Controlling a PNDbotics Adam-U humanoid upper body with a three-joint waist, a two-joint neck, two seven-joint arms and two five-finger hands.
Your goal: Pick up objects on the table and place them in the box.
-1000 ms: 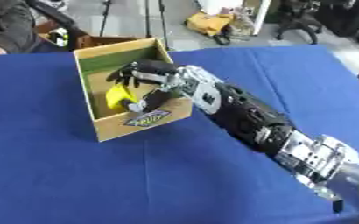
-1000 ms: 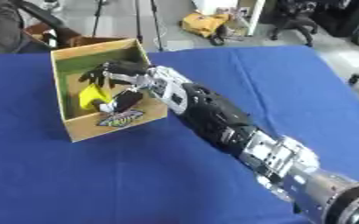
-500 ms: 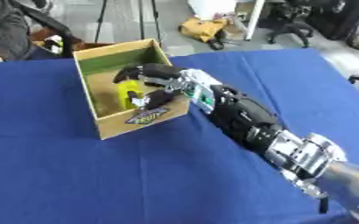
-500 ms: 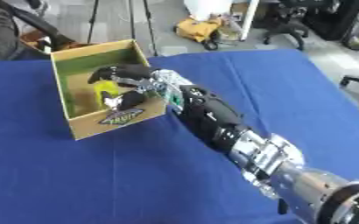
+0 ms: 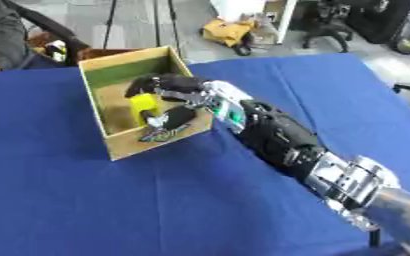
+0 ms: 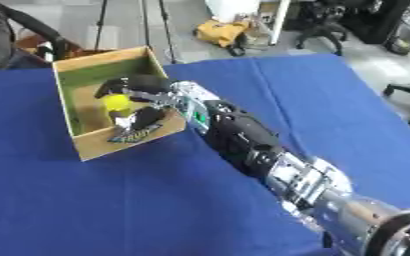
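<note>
An open cardboard box (image 5: 152, 142) stands on the blue table at the upper left. My right arm reaches in from the lower right, and my right hand (image 5: 176, 84) is inside the box over its near right corner. Its fingers curl over a small yellow object (image 5: 143, 105), and the thumb (image 5: 179, 117) lies beside it by the box's front wall. The object rests on the box's floor. My left hand shows in no view.
The blue tablecloth (image 5: 95, 205) covers the whole table around the box. A person (image 5: 0, 31) sits at the far left edge. Beyond the table are a yellow item on the floor (image 5: 226, 31) and office chairs (image 6: 331, 30).
My right hand has stayed in the box with the yellow object. The fingers have opened further, and the object now stands more upright.
</note>
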